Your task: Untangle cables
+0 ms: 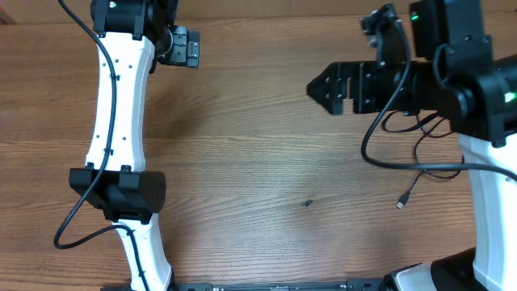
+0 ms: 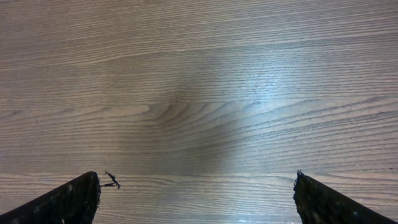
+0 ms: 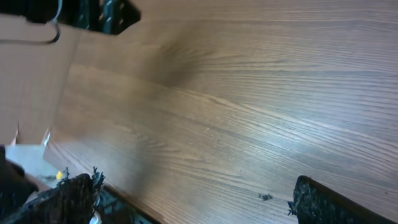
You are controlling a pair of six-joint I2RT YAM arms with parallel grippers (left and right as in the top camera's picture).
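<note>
1. Here, the cables (image 1: pixel 409 191) are lying at frame right, partly under the right arm (image 1: pixel 485 202).
2. The left pincer (image 2: pixel 196 199) and right pincer (image 1: pixel 321 87) are standing released, empty.
3. Between them the worktop (image 1: pixel 266 162) is stretching wide.

Smooth wood-grain table (image 1: pixel 258 145) with slight sheen; matt black rubbery cables (image 1: pixel 410 191).

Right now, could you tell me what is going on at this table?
Two robot arms are set to untangle cables, but neither is handling anything. The left gripper and right gripper both hang open over bare wood. The thin black cables lie loose on the table beneath the right arm, one silver-tipped plug lying clear of it, untouched.
</note>
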